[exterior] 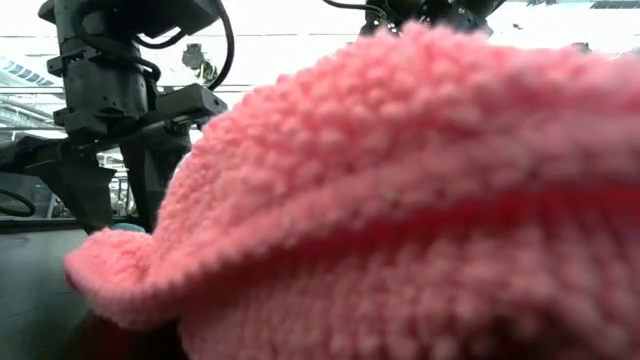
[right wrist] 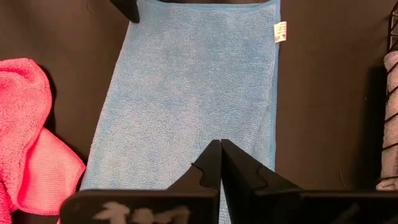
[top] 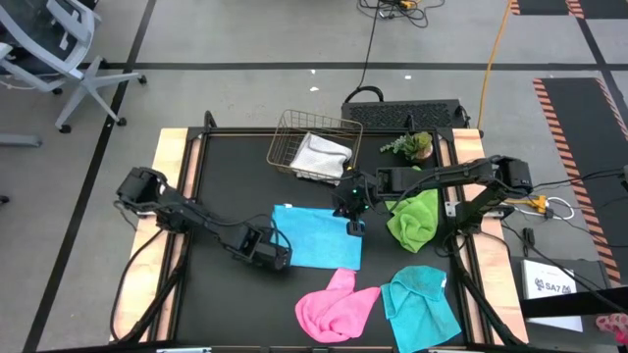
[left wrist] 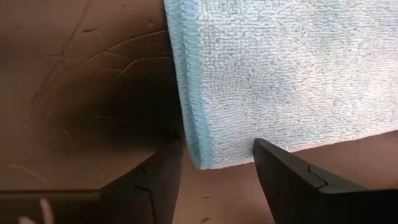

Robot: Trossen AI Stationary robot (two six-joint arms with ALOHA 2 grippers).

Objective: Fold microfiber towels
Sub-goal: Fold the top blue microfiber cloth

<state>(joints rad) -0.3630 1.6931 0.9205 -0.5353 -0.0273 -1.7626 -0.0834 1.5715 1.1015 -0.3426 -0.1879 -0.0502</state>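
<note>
— Towel position?

— The flat blue towel (top: 316, 236) lies mid-table, long axis running between my two arms. My left gripper (top: 276, 246), fingers apart, sits at its near left corner, closest. My right gripper (top: 353, 225), fingers together, rests on the opposite edge.

— Anything in the way?

— Pink towel (top: 337, 306) lies just beside that towel's near edge; the wire basket (top: 312, 147) stands beyond.
</note>
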